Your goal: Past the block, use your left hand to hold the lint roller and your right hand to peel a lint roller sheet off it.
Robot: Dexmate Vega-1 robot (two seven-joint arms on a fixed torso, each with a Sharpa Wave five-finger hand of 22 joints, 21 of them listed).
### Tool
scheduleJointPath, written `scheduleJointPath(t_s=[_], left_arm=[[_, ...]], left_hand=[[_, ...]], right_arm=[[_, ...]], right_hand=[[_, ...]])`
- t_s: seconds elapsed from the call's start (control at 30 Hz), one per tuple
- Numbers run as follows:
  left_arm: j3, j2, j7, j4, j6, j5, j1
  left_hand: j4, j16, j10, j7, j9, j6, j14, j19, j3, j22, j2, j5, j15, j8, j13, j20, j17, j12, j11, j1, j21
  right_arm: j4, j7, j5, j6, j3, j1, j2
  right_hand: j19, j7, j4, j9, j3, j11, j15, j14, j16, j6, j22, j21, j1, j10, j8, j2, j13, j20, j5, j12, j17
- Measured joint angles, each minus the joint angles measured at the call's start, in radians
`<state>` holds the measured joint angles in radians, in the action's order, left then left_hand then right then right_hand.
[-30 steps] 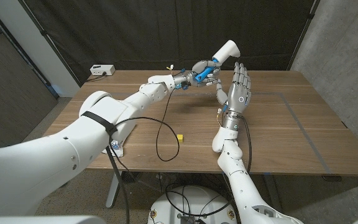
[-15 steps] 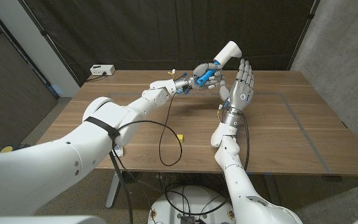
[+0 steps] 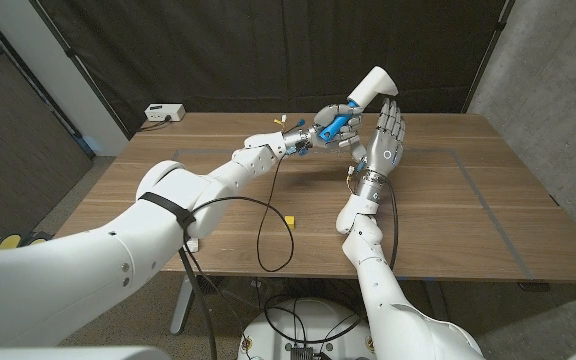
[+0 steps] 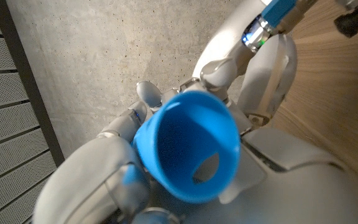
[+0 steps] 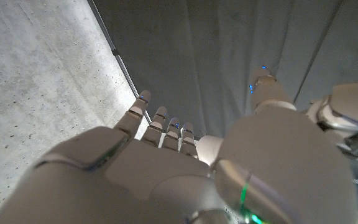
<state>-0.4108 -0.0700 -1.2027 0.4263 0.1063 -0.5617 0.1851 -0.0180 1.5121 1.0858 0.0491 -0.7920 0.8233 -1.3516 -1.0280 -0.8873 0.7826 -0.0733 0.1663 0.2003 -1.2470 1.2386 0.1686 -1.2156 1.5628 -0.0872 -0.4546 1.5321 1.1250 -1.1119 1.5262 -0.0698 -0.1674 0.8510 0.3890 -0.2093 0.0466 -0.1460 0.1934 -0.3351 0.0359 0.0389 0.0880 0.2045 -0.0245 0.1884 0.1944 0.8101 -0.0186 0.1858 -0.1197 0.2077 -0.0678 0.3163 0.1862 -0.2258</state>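
Lint roller [image 3: 360, 96], one only, is up in the air above the far half of the table [image 3: 468, 200], clenched in the left hand [image 3: 330, 125]. That hand's fingers [image 3: 340, 112] wrap the blue handle, and the white roll end sticks out beyond them, tilted up and away toward the dark curtain. In the left wrist view the handle's hollow blue end [image 4: 188, 146] faces the camera, with the fingers closed round it.

One right hand [image 3: 384, 140] stands just beside the roller, on the side away from the left arm, palm turned away from the head camera. Its fingers [image 3: 392, 112] are straight, spread and released, grasping nothing. Their tips reach up alongside the white roll; whether they touch it I cannot tell. In the right wrist view the same fingers [image 5: 160, 124] point straight out against the curtain.

One small yellow block [image 3: 290, 220] lies on the wood well short of both hands, near the front edge, beside a loop of black cable [image 3: 263, 235]. One white box [image 3: 164, 112] sits at the far corner on the left arm's side, well apart from the fingers.
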Motion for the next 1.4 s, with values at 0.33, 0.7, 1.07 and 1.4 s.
scheduleJointPath(t_s=[0.33,0.7,1.07,1.4], left_arm=[[0.017,0.003,0.026,-0.014,0.003,0.001,0.017],[0.079,0.013,0.021,-0.065,0.097,-0.064,0.049],[0.077,0.010,-0.013,-0.078,0.082,-0.080,0.049],[0.065,-0.001,-0.015,-0.082,0.056,-0.080,0.049]], left_hand=[[0.001,-0.053,0.002,0.000,0.039,0.000,0.000,-0.004,-0.001,-0.046,0.000,0.000,0.000,-0.007,-0.001,-0.002,0.063,0.002,-0.002,0.000,-0.001],[0.001,-0.111,0.011,-0.008,0.051,0.008,-0.025,-0.008,-0.016,-0.073,0.000,0.000,-0.009,-0.031,-0.004,0.000,0.139,0.002,0.003,0.000,0.004],[0.001,-0.112,0.020,-0.008,0.059,0.008,-0.028,-0.012,-0.024,-0.069,0.000,0.000,-0.009,-0.044,0.000,0.003,0.134,0.000,0.005,0.000,0.011],[0.001,-0.112,0.020,-0.008,0.065,0.008,-0.035,-0.014,-0.024,-0.067,0.000,0.000,-0.013,-0.055,0.000,0.005,0.134,0.000,0.005,0.000,0.020]], right_arm=[[0.037,-0.005,0.004,-0.040,-0.044,-0.002,0.028],[0.065,-0.005,0.007,-0.073,-0.068,0.010,0.045],[0.039,-0.005,0.008,-0.067,-0.044,-0.005,0.028],[0.016,-0.005,0.005,-0.106,-0.058,-0.026,0.031]], right_hand=[[-0.062,-0.009,0.004,-0.003,0.015,-0.011,-0.006,0.027,0.025,-0.010,-0.001,0.027,0.000,-0.011,0.007,0.038,0.000,-0.004,0.016,0.017,-0.005],[-0.081,-0.015,0.013,-0.003,0.035,-0.017,-0.001,0.057,0.036,-0.015,-0.001,0.030,0.019,-0.022,0.011,0.035,0.000,0.001,0.027,0.025,-0.009],[-0.085,0.004,0.025,-0.003,0.102,0.006,0.000,0.074,0.062,-0.007,0.005,0.038,0.025,-0.016,0.011,0.034,0.000,0.024,0.039,0.021,-0.046],[-0.124,0.037,0.027,-0.003,0.109,0.052,0.001,0.177,0.119,-0.146,0.005,0.053,0.090,-0.148,0.050,0.099,0.000,0.018,0.058,0.063,-0.078]])
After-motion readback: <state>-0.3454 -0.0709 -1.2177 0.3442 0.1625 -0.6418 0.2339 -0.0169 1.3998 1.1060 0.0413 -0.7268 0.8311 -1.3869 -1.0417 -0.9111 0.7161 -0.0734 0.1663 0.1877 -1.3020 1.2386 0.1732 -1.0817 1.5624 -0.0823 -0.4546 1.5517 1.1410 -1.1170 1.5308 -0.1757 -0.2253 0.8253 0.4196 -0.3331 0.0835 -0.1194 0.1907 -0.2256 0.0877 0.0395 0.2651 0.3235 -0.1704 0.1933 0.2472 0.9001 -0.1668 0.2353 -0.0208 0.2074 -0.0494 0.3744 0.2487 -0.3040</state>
